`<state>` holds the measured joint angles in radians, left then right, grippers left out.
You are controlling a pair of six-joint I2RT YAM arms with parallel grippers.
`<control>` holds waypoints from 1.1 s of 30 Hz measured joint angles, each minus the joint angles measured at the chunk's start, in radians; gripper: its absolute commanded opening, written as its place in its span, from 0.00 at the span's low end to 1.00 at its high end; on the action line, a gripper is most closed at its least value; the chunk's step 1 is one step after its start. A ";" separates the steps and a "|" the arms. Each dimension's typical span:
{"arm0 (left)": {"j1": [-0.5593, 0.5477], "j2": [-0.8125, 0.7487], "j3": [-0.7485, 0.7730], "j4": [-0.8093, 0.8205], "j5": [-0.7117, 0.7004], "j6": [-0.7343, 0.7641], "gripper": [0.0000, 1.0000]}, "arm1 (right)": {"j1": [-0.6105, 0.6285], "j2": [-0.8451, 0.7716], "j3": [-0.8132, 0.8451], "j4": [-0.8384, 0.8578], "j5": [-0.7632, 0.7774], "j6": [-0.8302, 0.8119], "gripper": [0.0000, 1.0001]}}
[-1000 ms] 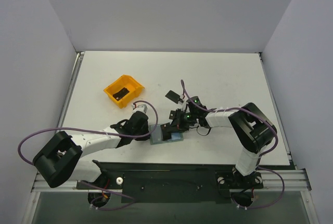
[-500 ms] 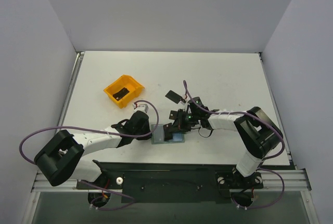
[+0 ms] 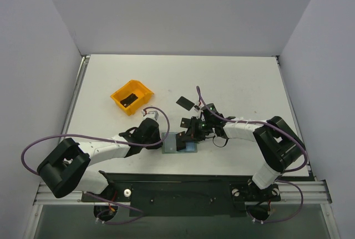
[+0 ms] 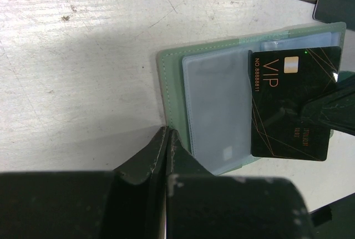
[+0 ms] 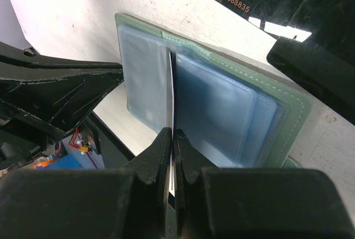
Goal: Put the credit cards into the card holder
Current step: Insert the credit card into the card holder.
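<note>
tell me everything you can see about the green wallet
The wallet is a sage-green, leather-looking folder with stitched edges. It lies open and flat on the white table, near the front edge between the two arms. Inside are clear, bluish plastic sleeves. The left pincer is shut on the edge of the cover. The right pincer holds a black card over the other half, with the card's edge at a sleeve.

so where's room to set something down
Bare: the table's far half beyond the orange bin and loose cards, plus the right side. Crowded: around the card holder, where left gripper and right gripper, holding a card, meet.
</note>
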<state>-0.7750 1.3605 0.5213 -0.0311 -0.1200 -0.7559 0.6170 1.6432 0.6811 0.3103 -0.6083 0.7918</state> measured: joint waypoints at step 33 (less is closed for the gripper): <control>0.005 0.009 0.003 0.009 0.000 0.001 0.00 | 0.006 0.123 -0.001 0.158 -0.087 0.095 0.00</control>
<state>-0.7704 1.3693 0.5247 -0.0223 -0.1196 -0.7551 0.6228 1.7660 0.6800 0.4683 -0.6949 0.8871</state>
